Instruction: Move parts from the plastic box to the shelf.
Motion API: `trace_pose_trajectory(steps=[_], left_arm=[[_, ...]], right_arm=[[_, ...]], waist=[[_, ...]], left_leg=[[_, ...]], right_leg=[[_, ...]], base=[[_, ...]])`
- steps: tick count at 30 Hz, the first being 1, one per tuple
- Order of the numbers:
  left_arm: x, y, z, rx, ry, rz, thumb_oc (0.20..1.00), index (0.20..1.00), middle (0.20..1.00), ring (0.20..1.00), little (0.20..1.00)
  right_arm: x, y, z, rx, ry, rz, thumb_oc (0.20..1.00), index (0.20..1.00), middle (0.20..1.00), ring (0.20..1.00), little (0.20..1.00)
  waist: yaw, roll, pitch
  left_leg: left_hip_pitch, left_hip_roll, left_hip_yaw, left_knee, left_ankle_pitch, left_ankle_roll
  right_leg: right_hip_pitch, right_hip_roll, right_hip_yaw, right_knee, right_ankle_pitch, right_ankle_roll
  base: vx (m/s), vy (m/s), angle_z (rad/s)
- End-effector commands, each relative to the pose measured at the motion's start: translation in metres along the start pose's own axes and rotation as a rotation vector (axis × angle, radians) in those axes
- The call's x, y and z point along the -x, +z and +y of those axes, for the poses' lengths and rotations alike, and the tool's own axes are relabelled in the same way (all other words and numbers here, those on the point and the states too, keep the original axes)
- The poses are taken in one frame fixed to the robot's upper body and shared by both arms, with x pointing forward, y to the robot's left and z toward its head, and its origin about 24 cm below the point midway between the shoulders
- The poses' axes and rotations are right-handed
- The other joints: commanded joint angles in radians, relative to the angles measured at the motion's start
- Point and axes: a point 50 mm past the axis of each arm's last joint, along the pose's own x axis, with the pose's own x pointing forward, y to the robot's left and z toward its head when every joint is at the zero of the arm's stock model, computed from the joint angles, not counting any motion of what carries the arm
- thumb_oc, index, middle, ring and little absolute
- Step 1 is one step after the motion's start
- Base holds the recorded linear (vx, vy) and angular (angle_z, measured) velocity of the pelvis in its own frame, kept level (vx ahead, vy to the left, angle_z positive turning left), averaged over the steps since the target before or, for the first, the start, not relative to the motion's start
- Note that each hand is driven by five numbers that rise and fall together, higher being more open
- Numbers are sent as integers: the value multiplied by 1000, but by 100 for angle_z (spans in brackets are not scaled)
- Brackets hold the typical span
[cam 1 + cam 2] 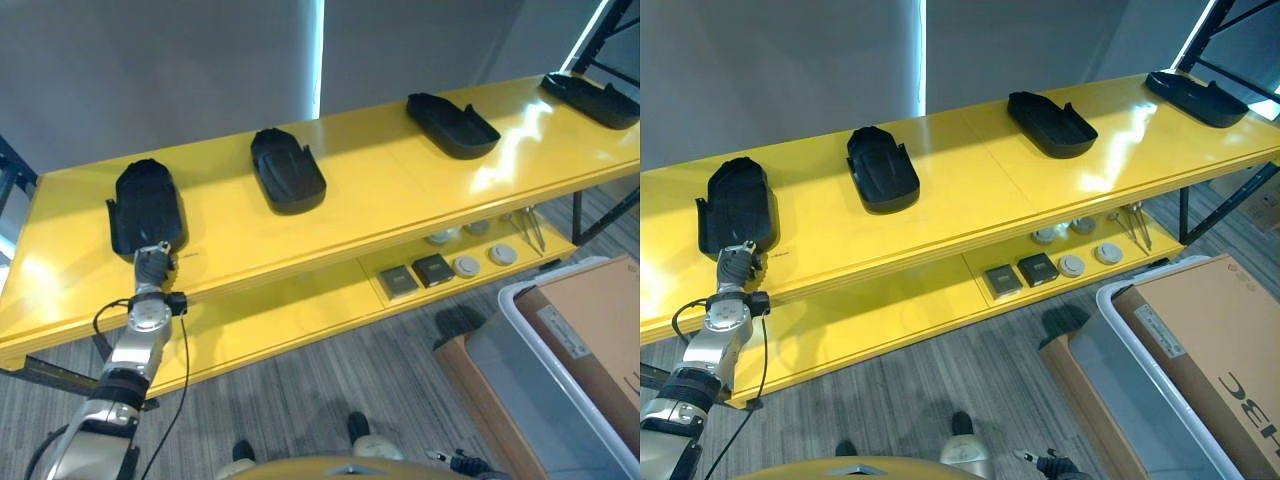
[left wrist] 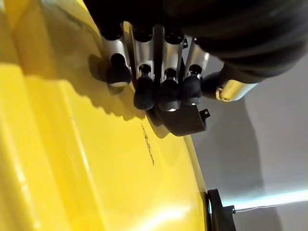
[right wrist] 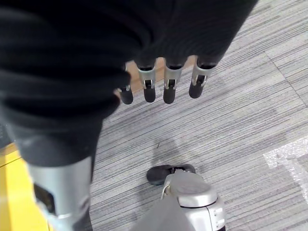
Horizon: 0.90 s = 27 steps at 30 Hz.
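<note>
Two head cameras are looking down from above and a little apart, both taking in the same yellow shelf (image 1: 400, 190), its black parts (image 1: 288, 170) and the grey floor (image 1: 300, 400). The left wrist camera is sitting very close behind the left hand (image 2: 159, 72), facing along the shelf top. The right wrist camera is pointing down past the right hand (image 3: 163, 79) at the floor.

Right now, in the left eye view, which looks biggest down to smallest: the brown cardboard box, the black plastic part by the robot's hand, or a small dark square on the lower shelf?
1. Brown cardboard box, though nearest the camera.
2. Black plastic part by the left hand.
3. Small dark square.
</note>
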Motion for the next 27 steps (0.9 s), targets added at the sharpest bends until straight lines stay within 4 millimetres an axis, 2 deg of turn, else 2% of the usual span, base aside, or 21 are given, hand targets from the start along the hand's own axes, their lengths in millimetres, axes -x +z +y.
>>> trace_pose_trajectory(steps=[1, 3, 4, 5, 6, 13, 16, 20, 21, 24, 25, 26, 27], left_arm=[[-15, 28, 11, -9, 22, -113, 200, 200, 200, 200, 200], [-13, 33, 8, 22, 2, -146, 200, 200, 200, 200, 200], [-11, 37, 7, 40, -10, -167, 448, 448, 448, 448, 448], [-9, 40, 6, 56, -24, -185, 909, 909, 909, 909, 909], [-6, 44, 4, 76, -47, -205, 1000, 1000, 1000, 1000, 1000], [22, 58, -4, 270, -236, -283, 1000, 1000, 1000, 1000, 1000], [39, 53, -7, 450, -345, -260, 1000, 1000, 1000, 1000, 1000], [51, 35, 0, 515, -311, -184, 1000, 1000, 1000, 1000, 1000], [55, 11, 12, 452, -202, -95, 1000, 1000, 1000, 1000, 1000], [63, -24, 23, 350, -165, 29, 1000, 1000, 1000, 1000, 1000], [68, -42, 26, 329, -153, 99, 1000, 1000, 1000, 1000, 1000], [81, -77, 35, 267, -140, 221, 1000, 1000, 1000, 1000, 1000], [92, -97, 40, 279, -123, 301, 1000, 1000, 1000, 1000, 1000]], right_arm=[[0, 9, -5, 54, 11, -47, 1000, 1000, 1000, 1000, 1000], [0, 10, -3, 48, 15, -48, 1000, 1000, 1000, 1000, 1000], [0, 10, -3, 46, 17, -50, 1000, 1000, 1000, 1000, 1000], [0, 10, -1, 42, 18, -49, 1000, 1000, 1000, 1000, 1000], [0, 11, 1, 36, 20, -50, 1000, 1000, 1000, 1000, 1000], [-2, 9, 11, 35, 22, -31, 1000, 1000, 1000, 1000, 1000], [-3, 10, 13, 35, 16, -20, 1000, 1000, 1000, 1000, 1000], [-5, 16, 15, 49, 21, -13, 1000, 1000, 1000, 1000, 1000], [-5, 18, 16, 53, 22, -4, 1000, 1000, 1000, 1000, 1000], [-6, 18, 19, 53, 29, 14, 1000, 1000, 1000, 1000, 1000], [-6, 17, 20, 57, 31, 22, 1000, 1000, 1000, 1000, 1000], [-7, 14, 19, 82, 36, 40, 1000, 1000, 1000, 1000, 1000], [-7, 12, 18, 93, 42, 50, 1000, 1000, 1000, 1000, 1000]], waist=[[3, -25, 26], [6, -25, 24], [8, -25, 24], [11, -25, 22], [15, -24, 20], [59, -13, 5], [93, -3, -5], [124, 3, -13], [141, 3, -20], [162, 0, -25], [170, -1, -26], [184, 0, -28], [191, 0, -28]], left_leg=[[-32, 48, -19, 72, -12, 23], [-29, 46, -21, 70, -14, 24], [-28, 46, -21, 70, -15, 24], [-27, 45, -22, 69, -15, 25], [-24, 43, -25, 67, -17, 26], [-16, 35, -48, 55, -18, 27], [-16, 33, -68, 48, -12, 27], [-21, 32, -84, 48, -4, 23], [-24, 29, -93, 46, 0, 21], [-31, 29, -102, 45, 6, 17], [-34, 29, -105, 45, 7, 17], [-37, 28, -109, 43, 10, 16], [-39, 27, -113, 42, 10, 16]], right_leg=[[-10, -33, 5, 99, -57, -4], [-5, -33, 3, 96, -58, -5], [-3, -34, 2, 96, -58, -5], [-1, -35, 0, 95, -58, -6], [2, -35, -2, 93, -58, -7], [28, -39, -34, 79, -58, -14], [41, -38, -57, 73, -56, -20], [50, -38, -77, 66, -50, -24], [52, -39, -88, 60, -44, -21], [50, -39, -104, 58, -39, -23], [50, -39, -110, 57, -40, -23], [51, -39, -119, 55, -39, -22], [52, -39, -124, 54, -38, -21]], base=[[0, 0, 0], [0, 0, 0], [0, 0, 0], [0, 0, 0], [0, 0, 0], [-43, -14, 5], [-83, -8, 17], [-69, -6, 14], [-74, -27, 17], [-66, -22, 20], [-83, -10, 21], [-97, -7, 14], [-85, -2, 12]])
